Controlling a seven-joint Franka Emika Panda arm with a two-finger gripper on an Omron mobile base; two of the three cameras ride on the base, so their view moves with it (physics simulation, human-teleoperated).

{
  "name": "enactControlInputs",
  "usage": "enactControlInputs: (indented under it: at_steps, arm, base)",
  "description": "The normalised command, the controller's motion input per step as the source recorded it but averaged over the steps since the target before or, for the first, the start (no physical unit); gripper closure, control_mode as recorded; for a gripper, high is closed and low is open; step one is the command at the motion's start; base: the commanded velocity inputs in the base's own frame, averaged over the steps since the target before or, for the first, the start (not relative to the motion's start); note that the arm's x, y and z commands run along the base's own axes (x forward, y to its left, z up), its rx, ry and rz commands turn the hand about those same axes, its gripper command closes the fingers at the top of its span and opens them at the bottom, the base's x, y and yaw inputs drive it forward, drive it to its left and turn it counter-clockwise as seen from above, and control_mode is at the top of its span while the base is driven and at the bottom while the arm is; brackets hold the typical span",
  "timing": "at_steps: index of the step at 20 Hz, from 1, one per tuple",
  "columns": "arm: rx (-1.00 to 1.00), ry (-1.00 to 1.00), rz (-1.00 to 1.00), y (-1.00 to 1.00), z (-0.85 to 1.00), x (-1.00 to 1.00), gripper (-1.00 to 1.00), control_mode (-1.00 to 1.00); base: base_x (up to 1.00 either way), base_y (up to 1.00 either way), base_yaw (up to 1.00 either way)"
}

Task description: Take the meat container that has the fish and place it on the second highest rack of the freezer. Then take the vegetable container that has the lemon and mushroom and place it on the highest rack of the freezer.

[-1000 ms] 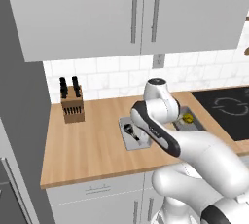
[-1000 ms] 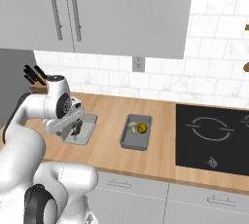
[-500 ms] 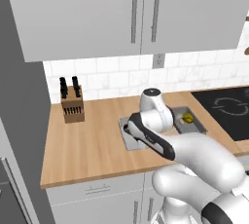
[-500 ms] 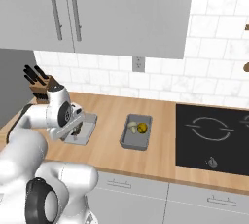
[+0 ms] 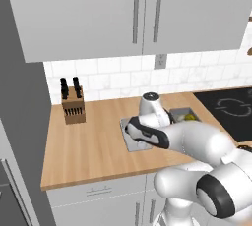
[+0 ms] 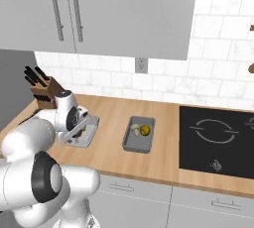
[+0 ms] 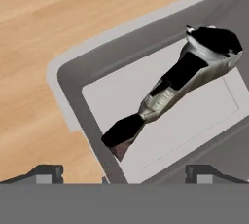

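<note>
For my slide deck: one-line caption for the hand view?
Gripper poised over the grey tray holding the fish on the wooden counter.

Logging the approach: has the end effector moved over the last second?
Yes. The end effector has dropped from above the counter toward the fish container, left of the lemon container.

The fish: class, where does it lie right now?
In the hand view, the fish lies diagonally inside its grey tray on the wooden counter, just above the fingers.

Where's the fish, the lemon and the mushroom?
fish (image 7: 180, 82), hand view, on its body's middle.
lemon (image 6: 145, 130), right base view, on its yellow top.
mushroom (image 6: 135, 129), right base view, on its pale cap.
</note>
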Motion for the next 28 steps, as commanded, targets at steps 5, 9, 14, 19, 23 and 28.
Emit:
enactControlInputs:
  at_steps: [5, 9, 14, 19, 23, 28]
  arm:
    - [0.00, 0.00, 0.00, 0.00, -0.34, 0.10, -1.00, -1.00]
    - [0.00, 0.00, 0.00, 0.00, -0.38, 0.02, -1.00, -1.00]
    - [0.00, 0.00, 0.00, 0.00, -0.06, 0.03, 1.00, -1.00]
    - [0.00, -0.07, 0.19, 0.00, 0.14, -0.05, 1.00, -1.00]
    - [-0.01, -0.15, 0.30, -0.04, 0.70, -0.35, 1.00, -1.00]
    - [-0.03, -0.15, 0.33, -0.36, 0.85, -0.44, 1.00, -1.00]
  base:
    - [0.00, 0.00, 0.00]
    - [0.00, 0.00, 0.00]
    - [0.00, 0.00, 0.00]
    - [0.00, 0.00, 0.00]
    - [0.00, 0.00, 0.00]
    - [0.00, 0.00, 0.00]
